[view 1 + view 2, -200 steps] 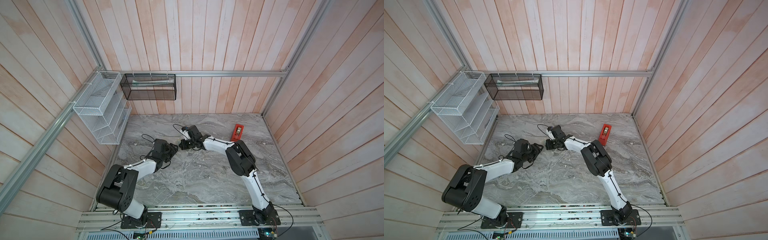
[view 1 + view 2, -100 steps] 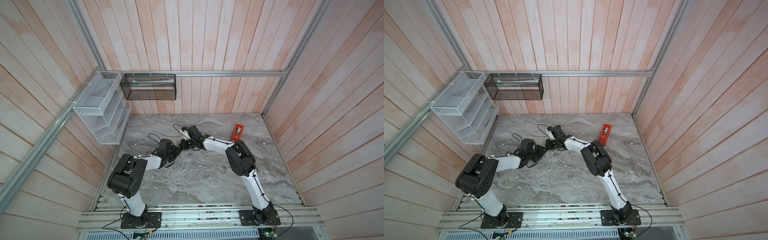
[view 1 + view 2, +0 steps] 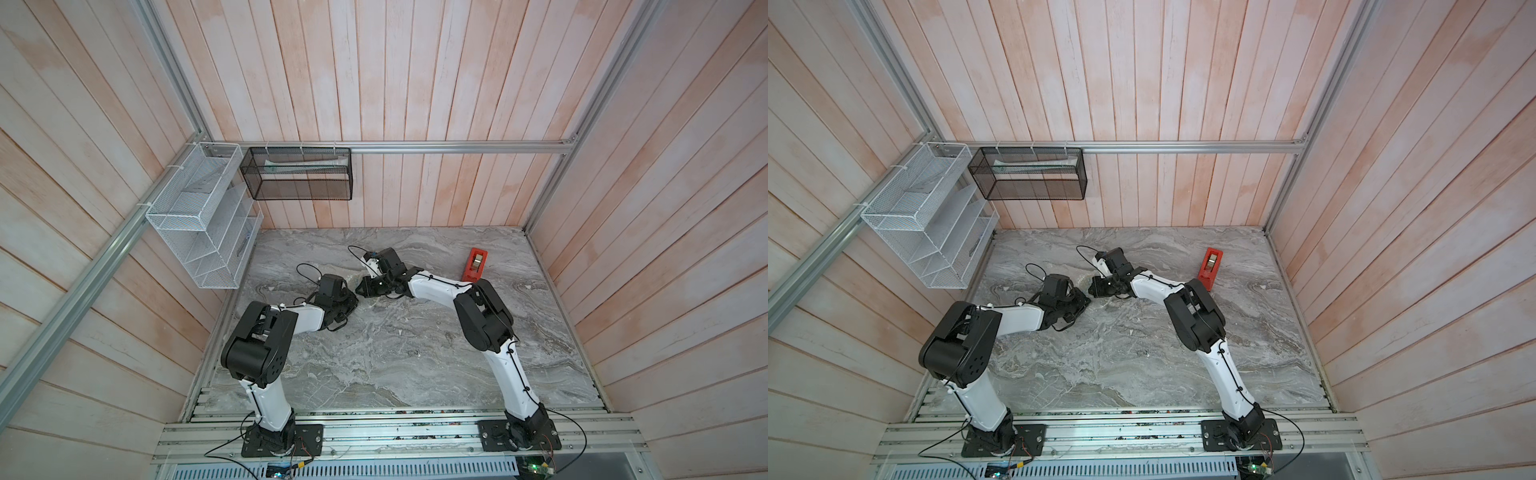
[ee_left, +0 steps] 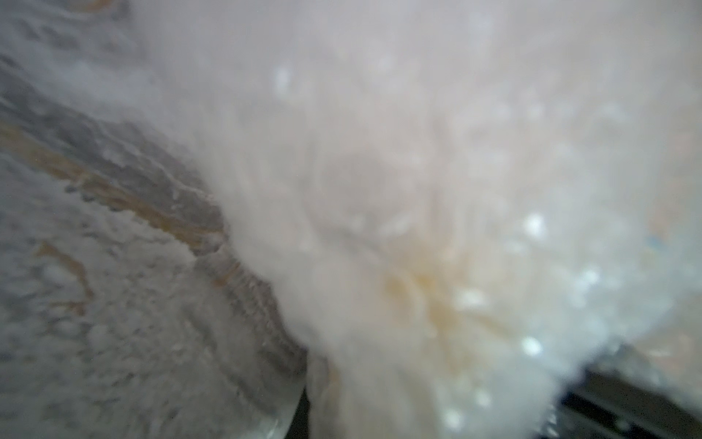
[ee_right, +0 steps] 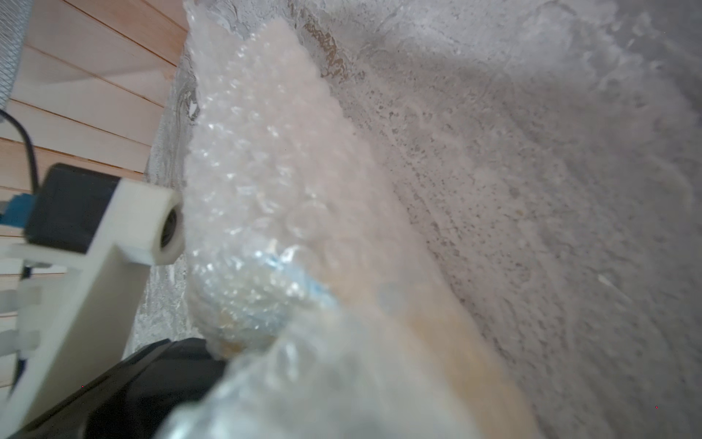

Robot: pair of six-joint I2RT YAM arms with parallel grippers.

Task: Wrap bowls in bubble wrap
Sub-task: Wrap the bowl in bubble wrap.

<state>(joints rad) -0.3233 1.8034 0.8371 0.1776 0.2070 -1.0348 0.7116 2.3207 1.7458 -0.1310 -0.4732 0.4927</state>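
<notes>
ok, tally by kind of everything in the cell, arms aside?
Bubble wrap sheet: 1
Bowl, only glimpsed through the wrap: 1
Red tape dispenser: 1
Wall mesh racks: 2, the white rack and the black rack
Total: 5

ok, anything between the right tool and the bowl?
Yes: the bubble wrap. It covers the bowl, which shows only as blue and orange tints through the plastic in the right wrist view. The right tool would touch wrap first. Nothing else visible intervenes.
</notes>
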